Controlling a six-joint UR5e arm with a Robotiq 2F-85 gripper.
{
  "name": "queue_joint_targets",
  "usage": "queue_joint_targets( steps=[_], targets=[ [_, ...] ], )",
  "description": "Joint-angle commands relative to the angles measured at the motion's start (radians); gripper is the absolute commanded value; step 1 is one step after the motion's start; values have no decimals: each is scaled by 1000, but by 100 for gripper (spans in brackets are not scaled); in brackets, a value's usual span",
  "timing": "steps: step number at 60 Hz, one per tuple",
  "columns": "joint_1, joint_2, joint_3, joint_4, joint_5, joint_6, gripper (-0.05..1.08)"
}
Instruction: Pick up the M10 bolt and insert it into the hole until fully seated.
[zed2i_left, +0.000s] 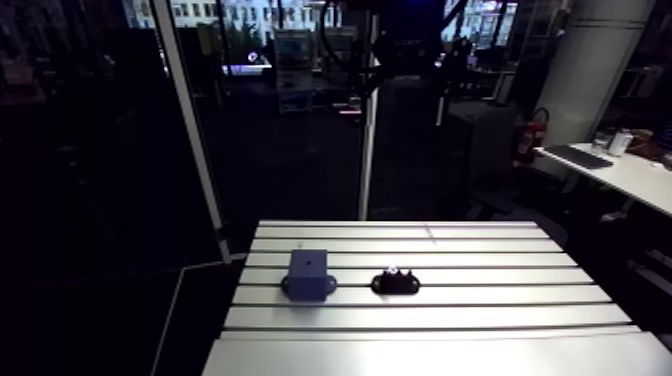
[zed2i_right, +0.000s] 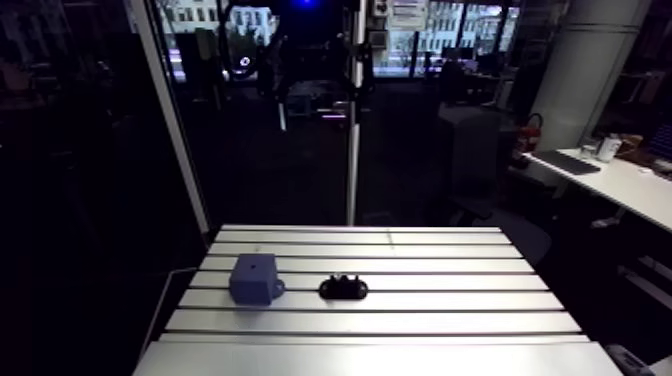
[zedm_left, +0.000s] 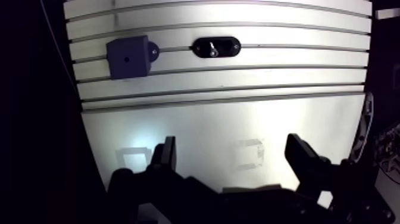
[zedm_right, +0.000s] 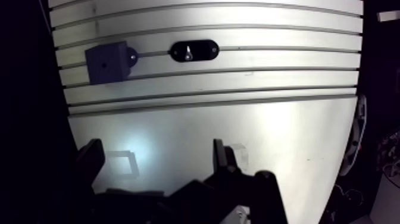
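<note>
A blue block (zedm_left: 128, 56) with a small hole (zedm_left: 125, 59) in its upper face is fixed on the slotted table (zed2i_left: 450, 330). Just beside it lies a black oval holder (zedm_left: 216, 46), and the silvery bolt (zedm_left: 212, 49) stands in it. In the arm view the block (zed2i_left: 310, 272) is left of the holder (zed2i_left: 396, 283). My gripper (zedm_left: 235, 158) hovers high over the smooth front plate, well short of both parts. It is open, its two dark fingers (zedm_left: 165, 156) wide apart with nothing between them. The arm view shows the gripper.
Two faint square outlines (zedm_left: 132, 158) mark the smooth plate under the gripper. The table's edge (zedm_left: 80, 113) drops into darkness on the block's side. A cable loop (zedm_left: 366, 128) hangs off the opposite edge.
</note>
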Motion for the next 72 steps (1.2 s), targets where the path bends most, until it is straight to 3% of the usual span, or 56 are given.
queue_joint_targets(
  steps=[1,36,45,53,72],
  targets=[
    [2,6,14,41,35,-8,0],
    [-1,3,16,36,31,-12,0],
    [-10,0,39,-44,25,-21,0],
    [-48,-6,99,-144,26,-37,1],
    [-77,-9,276,-349,26,-117,1]
  ],
)
